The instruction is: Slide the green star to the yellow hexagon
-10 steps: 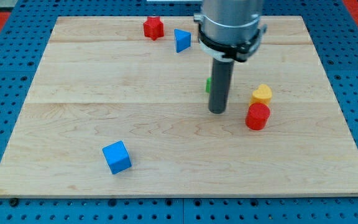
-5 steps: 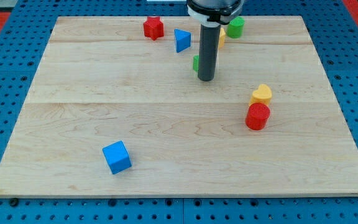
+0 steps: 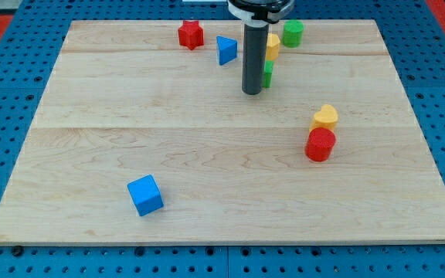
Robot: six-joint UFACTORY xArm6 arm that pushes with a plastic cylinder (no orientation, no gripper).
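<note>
Now my tip (image 3: 252, 92) has shifted left, bare rod gripping nothing, so the green star (image 3: 268, 75) peeks out at its right instead of left, just below the yellow hexagon (image 3: 272, 46), nearly there.

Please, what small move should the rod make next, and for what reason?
Probably a short push toward the view's top. My tip sits at the left of the green star, which shows only as a sliver behind the rod, just below the yellow hexagon. They look almost touching.
</note>
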